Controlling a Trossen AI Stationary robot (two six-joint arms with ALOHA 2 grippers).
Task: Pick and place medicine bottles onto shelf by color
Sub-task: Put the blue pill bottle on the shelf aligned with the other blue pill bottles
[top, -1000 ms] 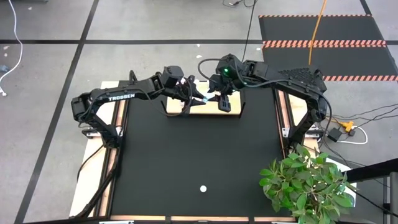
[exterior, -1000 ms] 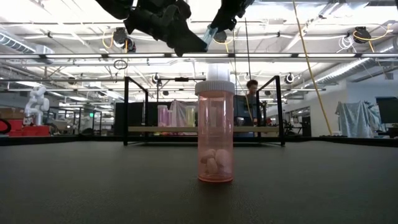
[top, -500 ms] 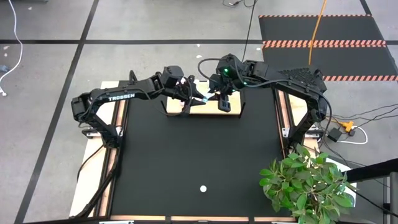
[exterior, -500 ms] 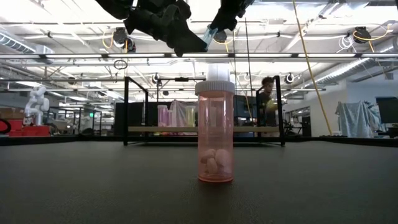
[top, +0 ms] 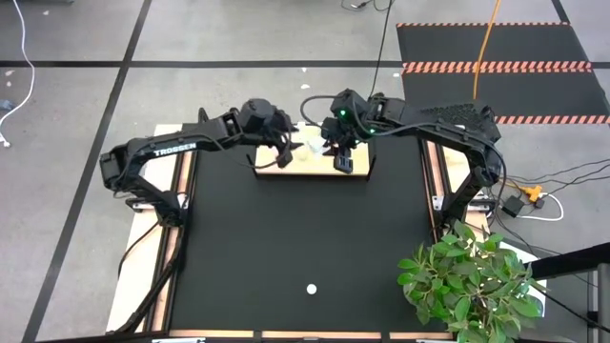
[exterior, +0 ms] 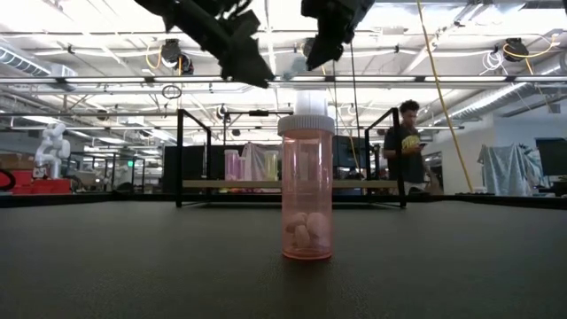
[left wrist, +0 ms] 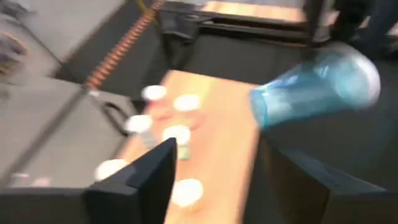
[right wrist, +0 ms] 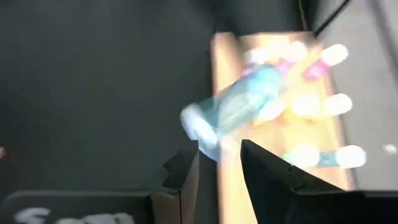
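One shelf, two arms, one plant

A leafy green potted plant overhangs the black table's near right corner. An orange cable crosses the grey floor beyond the far edge, beside a black mat with red-striped borders. A person stands behind the table.

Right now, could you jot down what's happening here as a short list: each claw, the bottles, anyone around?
Left claw: open, empty, above the shelf
Right claw: part open, empty, above the shelf
Shelf: wooden board at the table's far edge
Capped bottles: several standing on the shelf
Pink bottle: upright, alone near the front of the black table
Person: standing in the room behind
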